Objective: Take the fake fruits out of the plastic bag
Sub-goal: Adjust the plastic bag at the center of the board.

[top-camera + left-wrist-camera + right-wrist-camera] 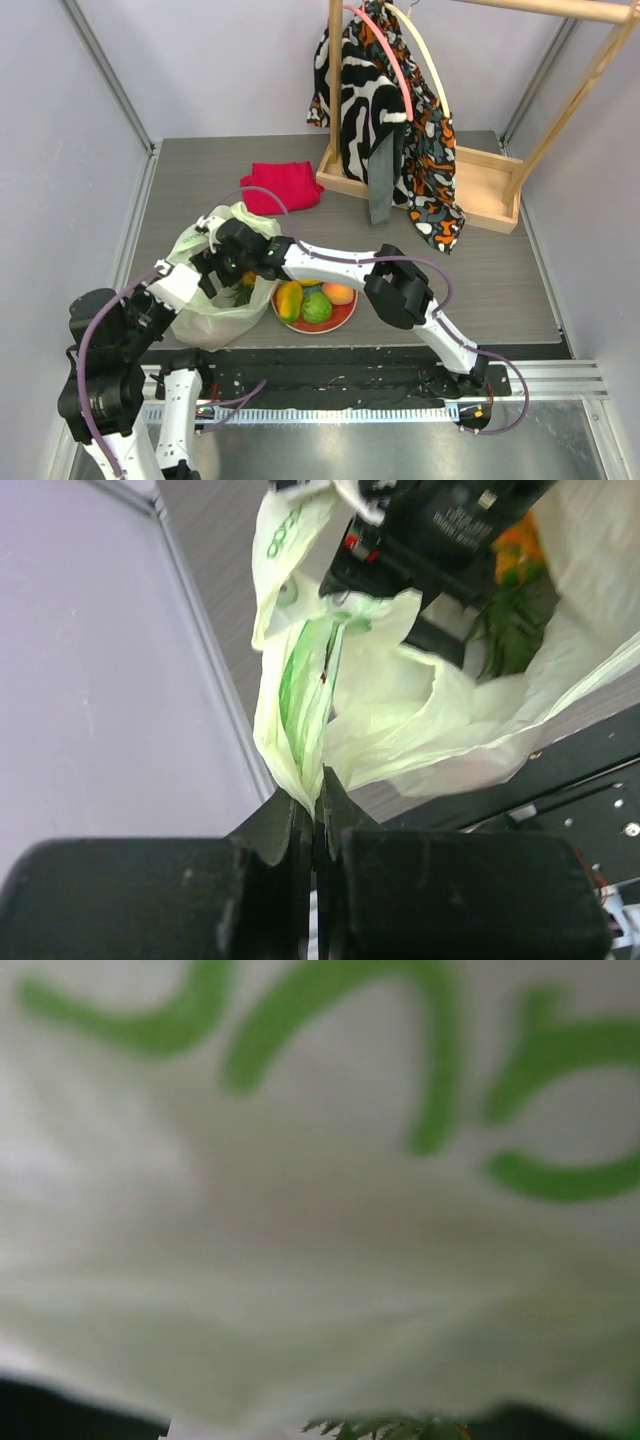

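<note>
Lower left of the top view: my left gripper (318, 798) pinches shut on the rim of the plastic bag (210, 320), which is thin, limp film. My right gripper (228, 268) reaches into its mouth; I cannot tell its jaw state. The pineapple (512, 615) inside looks light and slippery, so I would grasp its body, not the leaves.

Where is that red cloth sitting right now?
In the top view, the red cloth lies left of centre, just beyond the plastic bag and beside the base of the wooden rack.
</note>
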You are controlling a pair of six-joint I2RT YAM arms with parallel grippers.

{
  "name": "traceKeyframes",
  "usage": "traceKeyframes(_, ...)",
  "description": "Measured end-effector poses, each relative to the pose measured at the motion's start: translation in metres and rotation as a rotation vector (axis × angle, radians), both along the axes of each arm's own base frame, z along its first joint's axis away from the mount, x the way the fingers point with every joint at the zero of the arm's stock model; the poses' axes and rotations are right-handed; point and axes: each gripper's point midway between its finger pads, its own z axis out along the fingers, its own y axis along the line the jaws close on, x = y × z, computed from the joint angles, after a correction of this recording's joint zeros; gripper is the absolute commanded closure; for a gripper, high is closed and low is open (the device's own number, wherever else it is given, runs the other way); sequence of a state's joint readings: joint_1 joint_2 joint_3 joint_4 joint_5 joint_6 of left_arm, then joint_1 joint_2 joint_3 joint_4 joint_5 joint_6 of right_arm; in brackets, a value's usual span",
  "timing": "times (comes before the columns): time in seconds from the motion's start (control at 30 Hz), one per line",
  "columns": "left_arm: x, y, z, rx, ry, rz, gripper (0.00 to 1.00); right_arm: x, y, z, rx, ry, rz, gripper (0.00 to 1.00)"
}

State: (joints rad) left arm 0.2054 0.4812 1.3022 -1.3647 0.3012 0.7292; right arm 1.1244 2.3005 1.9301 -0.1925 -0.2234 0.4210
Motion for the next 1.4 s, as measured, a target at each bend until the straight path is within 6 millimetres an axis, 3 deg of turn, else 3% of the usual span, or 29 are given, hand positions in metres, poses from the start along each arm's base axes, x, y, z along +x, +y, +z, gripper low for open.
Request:
traceKeyframes(0.13, -0.004, 0.012, -0.015, 0.048, 0.032, 0.043, 1.00, -0.013, 0.003, 0.000, 0.032, 0.017, 0.086, 0.07)
traceKeyframes(0.3, 0.006, 0.013, -0.020, 0.004, 0.102, 0.064, 1.00, -0.034, 0.003, 0.001, 0.083, 0.075, 0.209, 0.07)
traceKeyframes(0.57, 0.046, -0.005, 0.000, -0.168, 0.200, 0.015, 1.00, -0.062, -0.008, 0.004, 0.110, 0.152, 0.333, 0.11)
traceKeyframes(0.67, 0.048, -0.010, 0.013, -0.208, 0.177, 0.012, 1.00, -0.061, -0.011, 0.004, 0.113, 0.164, 0.328, 0.11)
traceKeyframes(0.83, 0.040, -0.012, 0.026, -0.246, 0.132, 0.055, 1.00, -0.043, -0.018, 0.010, 0.132, 0.179, 0.303, 0.10)
traceKeyframes(0.97, 0.037, -0.011, 0.032, -0.284, 0.117, 0.102, 1.00, 0.010, -0.033, 0.016, 0.127, 0.157, 0.213, 0.08)
traceKeyframes(1.1, 0.056, -0.009, 0.044, -0.341, 0.150, 0.146, 1.00, 0.111, -0.045, 0.039, 0.166, 0.034, 0.050, 0.05)
traceKeyframes(1.23, 0.098, -0.005, 0.071, -0.398, 0.142, 0.160, 1.00, 0.206, -0.069, 0.079, 0.201, -0.185, -0.108, 0.02)
traceKeyframes(1.33, 0.129, -0.006, 0.093, -0.438, 0.112, 0.143, 1.00, 0.240, -0.083, 0.114, 0.200, -0.354, -0.180, 0.02)
traceKeyframes(1.4, 0.142, -0.008, 0.101, -0.461, 0.106, 0.126, 1.00, 0.247, -0.086, 0.133, 0.195, -0.443, -0.197, 0.02)
